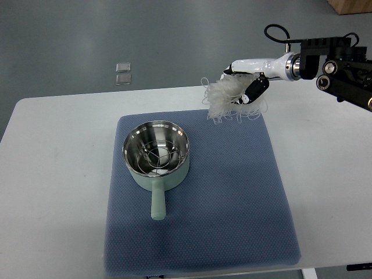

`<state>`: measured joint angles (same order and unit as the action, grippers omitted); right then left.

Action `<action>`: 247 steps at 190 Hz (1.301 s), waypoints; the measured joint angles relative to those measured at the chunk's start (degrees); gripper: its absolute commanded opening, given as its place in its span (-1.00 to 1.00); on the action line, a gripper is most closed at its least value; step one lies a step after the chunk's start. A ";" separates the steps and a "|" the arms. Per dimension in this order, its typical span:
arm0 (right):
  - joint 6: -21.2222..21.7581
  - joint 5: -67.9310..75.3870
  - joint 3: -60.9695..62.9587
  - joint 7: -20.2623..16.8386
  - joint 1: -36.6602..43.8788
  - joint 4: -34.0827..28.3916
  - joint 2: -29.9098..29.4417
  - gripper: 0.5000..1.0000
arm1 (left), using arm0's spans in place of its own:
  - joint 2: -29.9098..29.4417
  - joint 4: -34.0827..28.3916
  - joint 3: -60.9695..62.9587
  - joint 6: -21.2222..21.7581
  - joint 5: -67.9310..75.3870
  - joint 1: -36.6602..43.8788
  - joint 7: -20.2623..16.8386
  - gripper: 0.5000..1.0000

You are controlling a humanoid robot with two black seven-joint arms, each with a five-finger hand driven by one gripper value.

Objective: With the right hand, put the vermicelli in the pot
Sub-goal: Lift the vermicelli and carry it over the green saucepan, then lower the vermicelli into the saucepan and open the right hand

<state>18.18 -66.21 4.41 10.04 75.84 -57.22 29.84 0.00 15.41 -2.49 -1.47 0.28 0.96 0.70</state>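
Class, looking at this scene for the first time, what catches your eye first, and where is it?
The white right hand at upper right grips a pale tangle of vermicelli above the blue mat's far edge. Left of centre on the mat stands a shiny green pot, handle pointing toward the camera.

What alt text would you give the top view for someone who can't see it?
The robot's right hand holds a tangled clump of white vermicelli above the far right corner of a blue mat. An empty pale green pot with a steel interior sits on the mat to the left, handle pointing toward the robot, on a white table.
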 measured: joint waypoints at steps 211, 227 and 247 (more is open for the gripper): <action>-0.23 4.76 -5.58 -0.11 7.15 3.16 -25.35 -1.00 | 0.00 0.89 -0.14 -0.02 -0.02 0.00 0.00 1.00; -0.26 4.59 -5.64 -0.10 6.27 3.50 -25.77 -1.00 | 0.00 0.89 -0.10 -0.02 -0.02 0.01 0.00 1.00; -0.26 4.17 -5.69 -0.11 5.51 3.67 -25.87 -1.00 | 0.00 0.93 -0.07 -0.03 -0.02 0.00 0.00 1.00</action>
<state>17.92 -62.04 -1.28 9.93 81.35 -53.55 3.97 0.00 16.34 -2.56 -1.49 0.26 0.96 0.70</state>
